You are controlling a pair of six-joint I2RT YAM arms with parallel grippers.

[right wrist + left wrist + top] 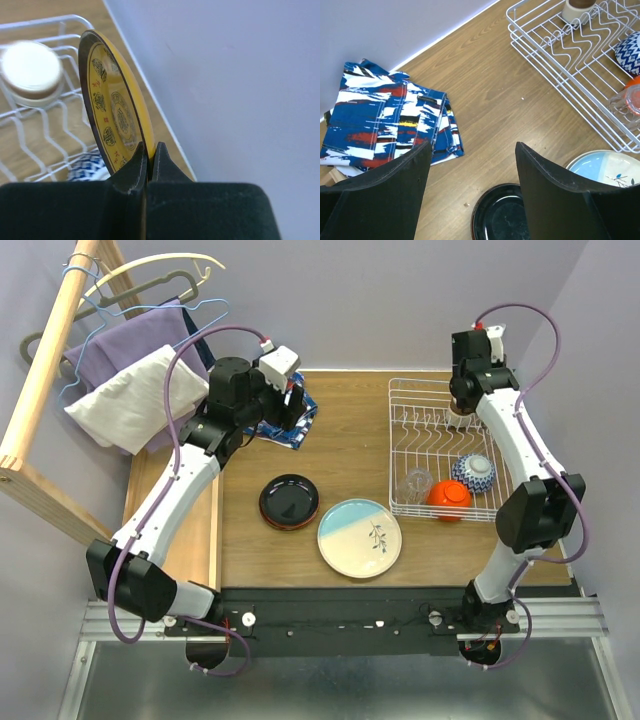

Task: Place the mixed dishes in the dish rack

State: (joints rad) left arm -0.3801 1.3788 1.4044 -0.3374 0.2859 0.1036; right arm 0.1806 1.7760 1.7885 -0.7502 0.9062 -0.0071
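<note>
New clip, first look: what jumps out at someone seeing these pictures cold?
The right pincer is shut on the rim of a yellow-patterned plate, holding it on edge above the far end of the dish rack. The left pincer hangs open over the table between a blue-red-white patterned cloth and a dark plate; a pale blue-cream plate lies beside that one, both outside the rack.

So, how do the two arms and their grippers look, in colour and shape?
The left arm and right arm have white links and black joints. A purple cable loops along each one, ending in a red plug. The left gripper and right gripper have matte black, wedge-shaped fingers.
</note>
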